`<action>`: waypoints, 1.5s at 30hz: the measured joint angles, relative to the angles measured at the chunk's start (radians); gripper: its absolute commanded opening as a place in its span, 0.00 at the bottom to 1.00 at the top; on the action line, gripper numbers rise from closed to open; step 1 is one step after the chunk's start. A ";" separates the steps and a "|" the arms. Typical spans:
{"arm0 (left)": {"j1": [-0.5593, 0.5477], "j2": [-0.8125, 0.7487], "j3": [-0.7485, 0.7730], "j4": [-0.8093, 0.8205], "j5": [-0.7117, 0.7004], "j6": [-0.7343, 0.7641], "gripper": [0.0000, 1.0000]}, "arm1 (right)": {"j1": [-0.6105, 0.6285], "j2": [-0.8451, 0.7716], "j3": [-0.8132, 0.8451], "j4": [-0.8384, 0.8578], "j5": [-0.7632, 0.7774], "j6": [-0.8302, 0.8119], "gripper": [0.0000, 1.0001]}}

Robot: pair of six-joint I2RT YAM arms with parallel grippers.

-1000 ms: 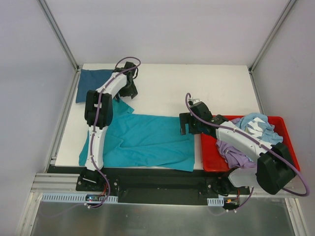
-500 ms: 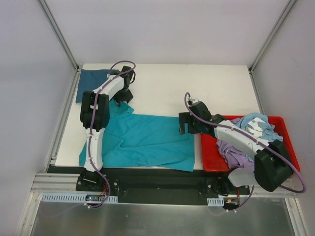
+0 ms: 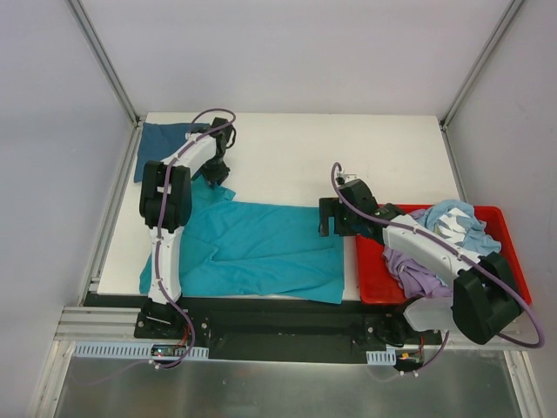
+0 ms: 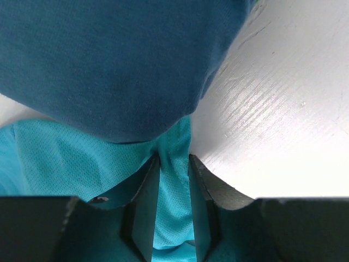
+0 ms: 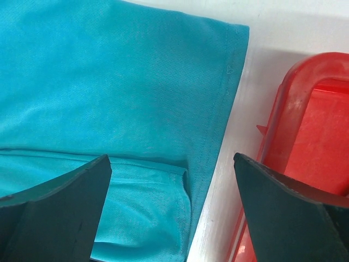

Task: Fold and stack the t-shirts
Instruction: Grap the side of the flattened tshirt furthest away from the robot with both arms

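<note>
The teal shirt (image 3: 261, 248) lay spread flat along the near edge of the table (image 3: 348, 148), not yet folded. At the shirt's right hem my right gripper (image 5: 172, 159) hung with its fingers wide apart, holding nothing, and it had barely shifted over the last second. Just right of that hem sat the red bin (image 3: 367, 272), its rim close beside the cloth, with a heap of unfolded shirts (image 3: 435, 237) inside it. I judged that rim could catch my right fingers when they took the hem. What had changed was at the shirt's far left corner: my left gripper (image 4: 173, 161) had slid back a little way over the table onto the sleeve. Its fingers were now closing on a narrow pinch of teal cloth. That suggested the first fold was ready to start, with the sleeve nearly in hand and the hem still to be taken. Just beyond that corner lay the dark blue shirt (image 3: 161, 144), already folded, its edge hanging over the teal cloth in my left wrist view. It looked close enough to be dragged along when I lifted.
</note>
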 measured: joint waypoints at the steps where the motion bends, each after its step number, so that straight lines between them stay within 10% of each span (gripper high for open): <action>1: 0.000 0.000 -0.001 0.001 0.000 -0.001 0.17 | -0.002 -0.004 0.000 0.000 0.000 0.001 0.98; 3: 0.000 -0.006 -0.013 0.006 -0.001 -0.004 0.00 | -0.005 -0.010 -0.002 0.001 0.000 0.004 0.98; 23: -0.001 -0.110 -0.108 0.145 0.112 0.199 0.00 | -0.019 0.060 0.078 -0.037 0.058 0.028 0.96; 45: -0.001 -0.169 -0.212 0.224 0.132 0.204 0.00 | -0.109 0.489 0.423 -0.121 0.111 0.042 0.65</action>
